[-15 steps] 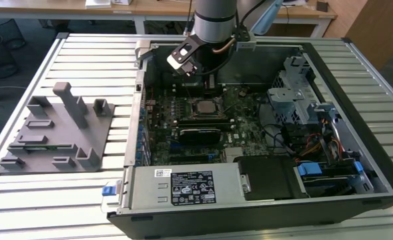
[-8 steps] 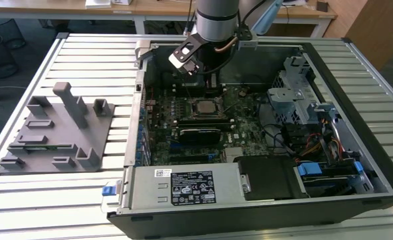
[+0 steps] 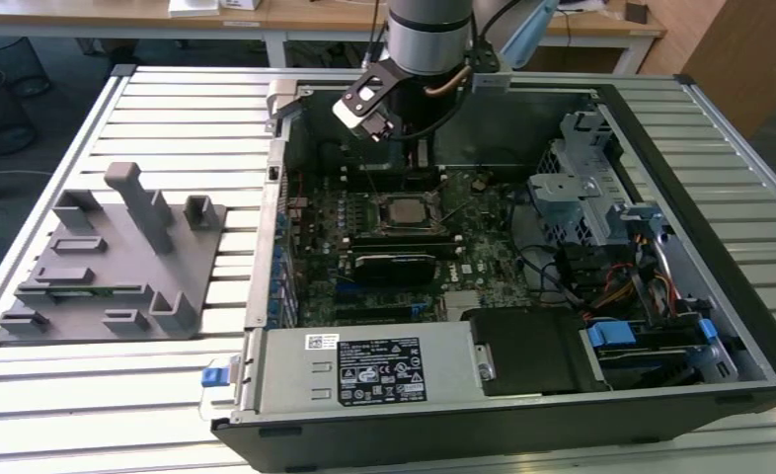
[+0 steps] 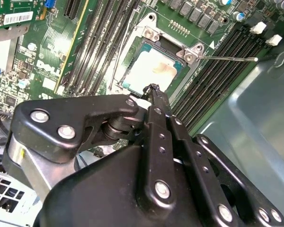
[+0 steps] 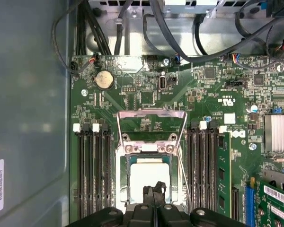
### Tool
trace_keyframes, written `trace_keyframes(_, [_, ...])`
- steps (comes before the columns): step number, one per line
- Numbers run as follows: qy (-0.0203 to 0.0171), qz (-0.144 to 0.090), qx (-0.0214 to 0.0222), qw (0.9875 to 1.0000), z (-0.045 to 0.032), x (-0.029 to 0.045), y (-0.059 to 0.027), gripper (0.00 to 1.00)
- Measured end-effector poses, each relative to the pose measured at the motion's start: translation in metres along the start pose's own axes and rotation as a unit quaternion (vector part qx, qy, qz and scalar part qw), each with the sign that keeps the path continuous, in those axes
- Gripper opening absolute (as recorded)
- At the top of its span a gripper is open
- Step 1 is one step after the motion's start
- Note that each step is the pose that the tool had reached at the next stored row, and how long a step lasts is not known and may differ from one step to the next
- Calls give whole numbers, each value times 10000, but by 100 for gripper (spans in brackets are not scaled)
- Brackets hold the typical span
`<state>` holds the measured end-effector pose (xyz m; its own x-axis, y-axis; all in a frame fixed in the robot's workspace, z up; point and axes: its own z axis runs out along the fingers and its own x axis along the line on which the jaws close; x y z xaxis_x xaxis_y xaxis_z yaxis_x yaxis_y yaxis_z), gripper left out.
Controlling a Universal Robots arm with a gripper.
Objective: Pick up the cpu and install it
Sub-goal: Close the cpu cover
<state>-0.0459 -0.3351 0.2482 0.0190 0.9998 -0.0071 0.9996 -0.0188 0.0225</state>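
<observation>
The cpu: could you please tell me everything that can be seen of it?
The cpu is a small flat square with a pale, silvery metal top that catches the light. It lies level in the socket on the green board, with the metal hold-down frame swung open beside it. The shut gripper hangs just over one edge; whether it touches is unclear.

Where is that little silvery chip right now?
The chip lies in the open socket on the green board, between two banks of black slots, right below the pincer in both wrist views.
</observation>
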Motion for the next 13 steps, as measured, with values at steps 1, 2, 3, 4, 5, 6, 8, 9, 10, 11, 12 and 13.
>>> trace_keyframes(1, [3, 0, 0, 10000, 0, -4, 0, 11])
trace_keyframes(2, [7, 0, 1, 10000, -1, -11, 0, 11])
trace_keyframes(3, [10, 0, 0, 10000, -1, -20, 1, 11])
trace_keyframes(4, [11, 0, 0, 10000, -1, -30, 1, 11])
trace_keyframes(5, [11, 0, 1, 10000, -1, -39, 1, 11])
trace_keyframes(6, [11, 0, 1, 10000, -1, -45, 1, 11])
trace_keyframes(8, [11, 0, 1, 10000, -1, -54, 1, 11])
trace_keyframes(9, [11, 0, 0, 10000, 0, -57, 1, 11])
trace_keyframes(10, [11, 1, 0, 10000, 0, -57, 1, 11])
trace_keyframes(11, [11, 0, 0, 10000, 0, -57, 4, 11])
trace_keyframes(12, [11, 0, 1, 10000, 0, -58, 10, 11])
trace_keyframes(13, [10, -1, 1, 10000, 0, -58, 16, 11])
